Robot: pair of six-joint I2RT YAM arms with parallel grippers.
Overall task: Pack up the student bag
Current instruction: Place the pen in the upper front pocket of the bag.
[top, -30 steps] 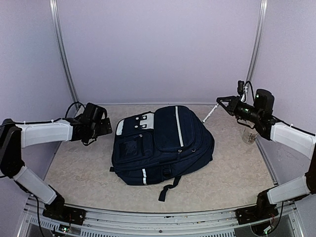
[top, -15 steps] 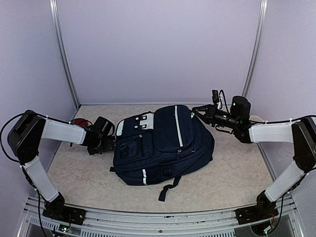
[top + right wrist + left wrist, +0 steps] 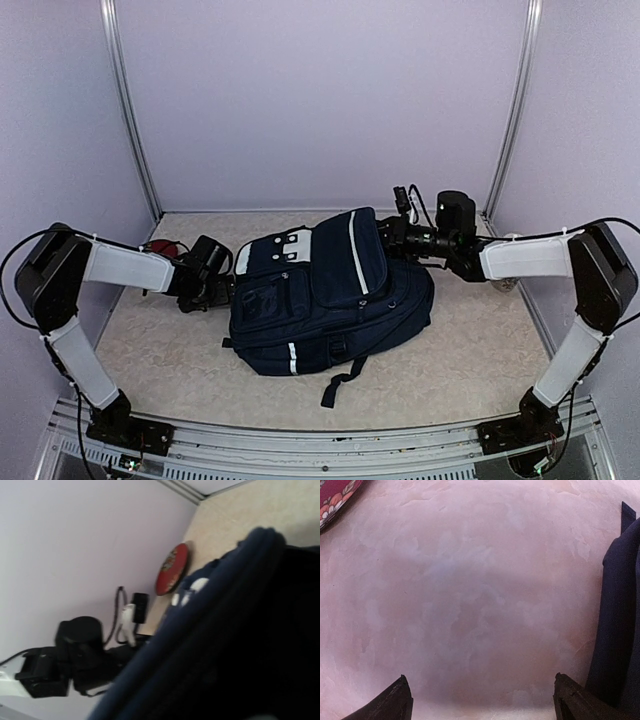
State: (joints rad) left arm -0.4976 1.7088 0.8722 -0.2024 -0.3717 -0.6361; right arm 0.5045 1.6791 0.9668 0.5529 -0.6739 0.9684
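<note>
The student bag (image 3: pixel 320 300) lies flat mid-table, dark navy with a white stripe; its right top edge is raised. My right gripper (image 3: pixel 391 236) is pushed in at that raised edge, its fingertips hidden by the fabric. In the right wrist view the navy bag (image 3: pixel 240 645) fills the right part of the picture and no fingers show. My left gripper (image 3: pixel 224 284) sits low over the table just left of the bag. It is open, with bare tabletop between its fingers (image 3: pixel 395 705) and the bag's side (image 3: pixel 620 620) just beyond the right fingertip.
A red flowered round thing (image 3: pixel 163 248) lies at the back left, behind my left gripper, also visible as a red disc (image 3: pixel 172 569) and a red corner (image 3: pixel 335 500). A pale cup (image 3: pixel 506 285) peeks from behind my right forearm. Walls close three sides.
My right arm swung left from the right wall to the bag; the thin white thing seen in its jaws no longer shows. The bag's right edge rose. My left arm dropped beside the bag.
</note>
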